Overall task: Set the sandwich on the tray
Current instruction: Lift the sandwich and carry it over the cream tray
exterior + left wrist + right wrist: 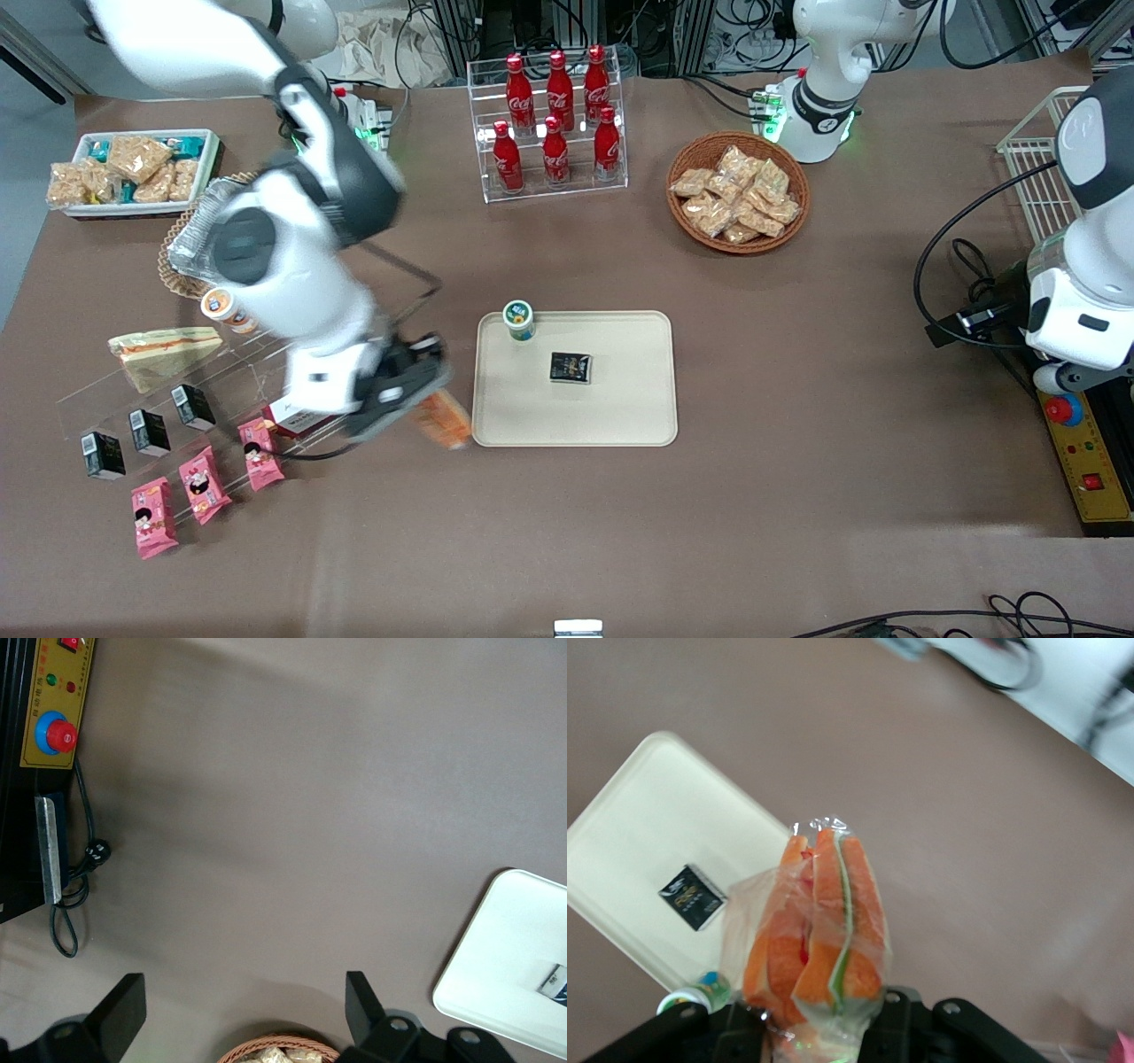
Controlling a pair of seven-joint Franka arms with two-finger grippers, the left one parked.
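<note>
Here, we saw the sandwich [819, 930], a clear-wrapped wedge with thick orange layers and a green stripe, held in the air by the right arm's gripper [824, 1014], whose fingers were clamped on its lower end. In the front view the sandwich [443, 418] showed as an orange blur just beside the edge of the tray [620, 416] that faces the working arm, above the brown table [797, 496] and not yet over the tray. The gripper [403, 394] hung there, just above the acrylic shelf [239, 381].

On the cream tray we noted a small black packet [570, 367] near its middle and a green-lidded cup [518, 320] standing at the corner farther from the front camera. The wrist camera caught the same tray [647, 833], the black packet [692, 896] and the cup [691, 997].

Toward the working arm's end of the table, we saw a paler sandwich wedge [164, 353] on the acrylic shelf, with an orange-lidded cup [223, 308] lying near it, three small black cartons [149, 431] and pink snack packs [202, 483] nearer the front camera. A white bin of snack packs [133, 170] sat farther away. Red cola bottles [556, 120] stood in a clear rack, and a wicker basket [737, 190] of wrapped snacks lay toward the parked arm.
</note>
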